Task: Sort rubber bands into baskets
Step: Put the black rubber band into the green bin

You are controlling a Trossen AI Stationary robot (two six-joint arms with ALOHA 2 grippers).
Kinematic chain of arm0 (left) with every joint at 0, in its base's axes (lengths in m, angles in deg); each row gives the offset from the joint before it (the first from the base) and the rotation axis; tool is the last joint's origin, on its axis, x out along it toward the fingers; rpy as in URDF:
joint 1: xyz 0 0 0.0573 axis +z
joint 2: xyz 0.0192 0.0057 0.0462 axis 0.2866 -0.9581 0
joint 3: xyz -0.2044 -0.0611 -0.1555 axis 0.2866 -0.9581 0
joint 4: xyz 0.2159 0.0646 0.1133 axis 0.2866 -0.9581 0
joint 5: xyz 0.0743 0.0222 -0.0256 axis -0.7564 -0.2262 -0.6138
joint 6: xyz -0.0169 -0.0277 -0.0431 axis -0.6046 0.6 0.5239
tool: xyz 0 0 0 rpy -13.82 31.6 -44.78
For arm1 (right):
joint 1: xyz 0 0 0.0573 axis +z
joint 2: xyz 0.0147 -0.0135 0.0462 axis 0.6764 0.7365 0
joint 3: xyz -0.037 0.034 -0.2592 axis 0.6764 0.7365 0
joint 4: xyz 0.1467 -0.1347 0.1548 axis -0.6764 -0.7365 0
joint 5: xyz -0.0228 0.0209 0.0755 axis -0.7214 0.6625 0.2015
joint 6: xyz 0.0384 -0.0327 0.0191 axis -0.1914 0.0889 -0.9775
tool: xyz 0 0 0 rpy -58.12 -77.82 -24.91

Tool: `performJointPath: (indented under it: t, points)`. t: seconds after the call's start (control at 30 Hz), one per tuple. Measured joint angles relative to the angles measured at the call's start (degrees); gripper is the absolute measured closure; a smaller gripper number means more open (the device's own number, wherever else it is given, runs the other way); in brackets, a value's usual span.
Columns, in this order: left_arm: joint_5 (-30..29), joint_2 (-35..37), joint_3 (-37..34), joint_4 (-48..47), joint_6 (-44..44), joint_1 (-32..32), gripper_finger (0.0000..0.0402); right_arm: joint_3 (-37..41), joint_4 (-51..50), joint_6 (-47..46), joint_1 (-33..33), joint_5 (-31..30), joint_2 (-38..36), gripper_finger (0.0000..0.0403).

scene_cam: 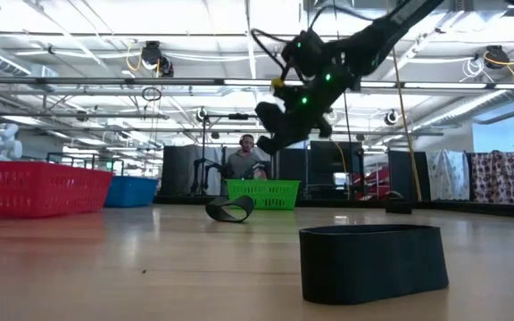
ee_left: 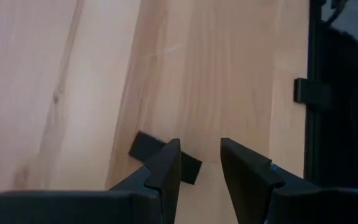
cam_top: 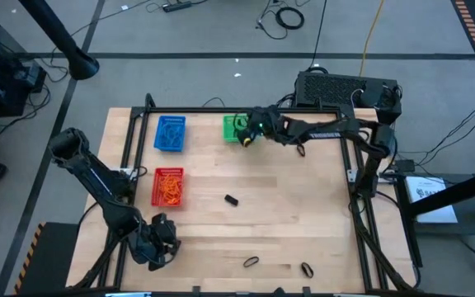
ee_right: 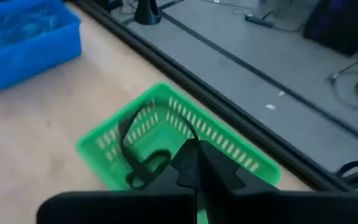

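Observation:
Three mesh baskets stand on the wooden table: blue (cam_top: 170,133) with blue bands, red (cam_top: 169,186) with orange bands, green (cam_top: 236,128) at the far edge. My right gripper (cam_top: 248,136) hangs over the green basket (ee_right: 166,140), shut on a thin black rubber band (ee_right: 135,124). Another black band (ee_right: 151,165) lies inside the basket. Loose black bands lie on the table at the middle (cam_top: 231,199) and near the front edge (cam_top: 251,261), (cam_top: 306,269). My left gripper (cam_top: 159,243) is open and empty at the near left corner, low over the table (ee_left: 201,165). My right gripper pinches the black band between its two fingertips at one spot on the loop (ee_right: 191,135). The fingers slant down from the table's right side. The loop hangs slack from the tips, clear of the table, over the green basket's opening.
A dark metal frame (cam_top: 138,124) runs along the table's edges. A small black band (ee_left: 166,158) lies just beyond my left fingers. Bare wood lies between the baskets and the front bands. A person (scene_cam: 246,160) sits in the room beyond the table.

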Motion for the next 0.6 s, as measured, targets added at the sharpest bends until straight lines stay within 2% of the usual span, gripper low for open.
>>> performJointPath:
  t: [0.13, 0.23, 0.43, 0.6]
  points:
    - [-0.2, 0.0, 0.0, -1.3, 5.1, -0.5, 0.0281, 0.0, 3.9, -3.7, -2.7, 1.6, 1.6, 0.0403]
    - [-0.6, -0.1, 0.0, -1.3, 4.8, -0.8, 0.0281, 0.0, 4.7, -5.4, -3.6, 1.7, 1.6, 0.0402]
    - [-1.5, -0.1, 0.0, -1.3, 3.5, -0.8, 0.0281, 0.0, 4.0, -7.6, -3.5, 8.7, 1.6, 0.0389]
    - [-1.6, -0.1, 0.0, -1.2, 3.7, -0.8, 0.0281, 0.0, 2.3, -9.6, -3.4, 8.9, 1.6, 0.037]
